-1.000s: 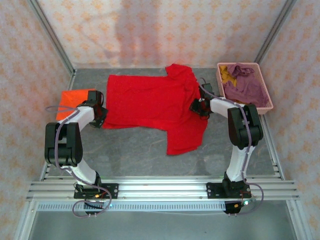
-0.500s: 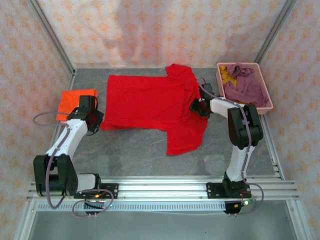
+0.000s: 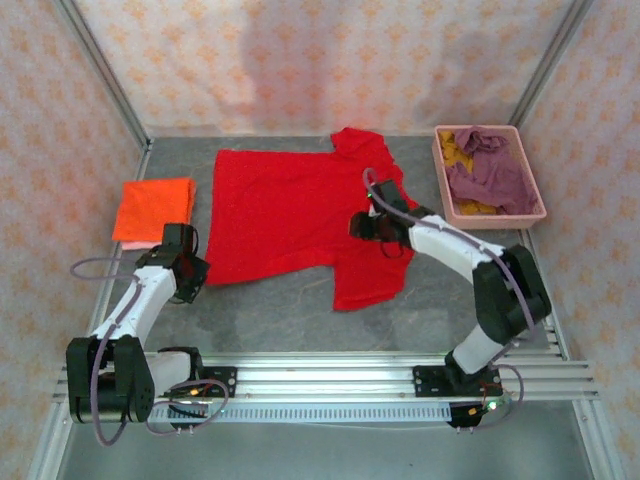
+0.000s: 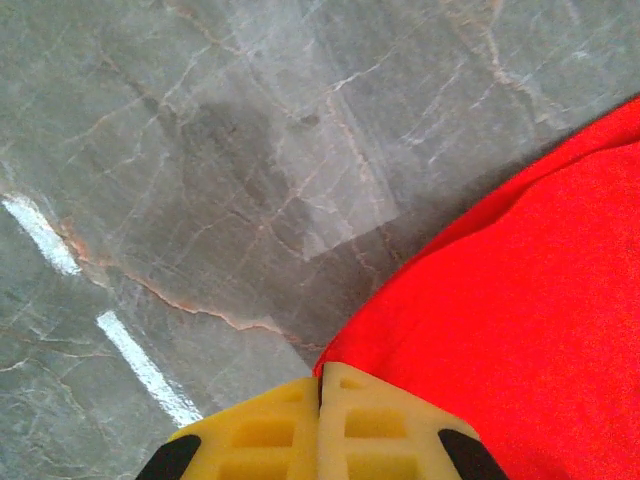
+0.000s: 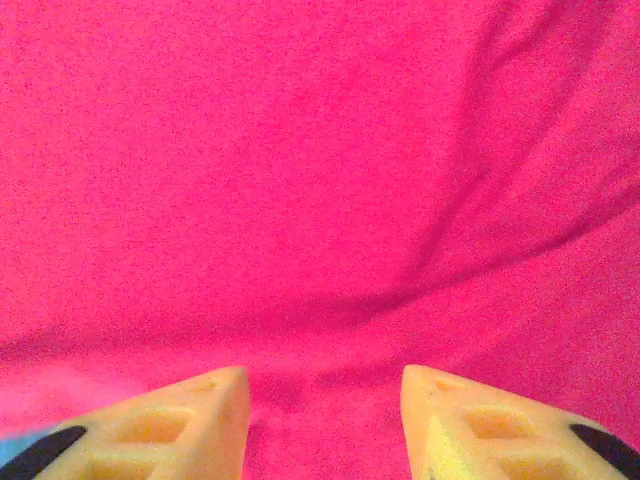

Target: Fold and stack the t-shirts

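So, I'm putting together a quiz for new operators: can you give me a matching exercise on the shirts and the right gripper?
1. red t-shirt
2. orange t-shirt
3. purple t-shirt
4. right gripper

A. in the pink basket
B. open above the red t-shirt
C. folded at the table's left side
D. spread out mid-table

Pairs: 1-D, 2-C, 3-A, 4-B

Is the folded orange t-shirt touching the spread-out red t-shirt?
Apart. The top external view shows a strip of bare grey table between the orange t-shirt and the nearest edge of the red t-shirt.
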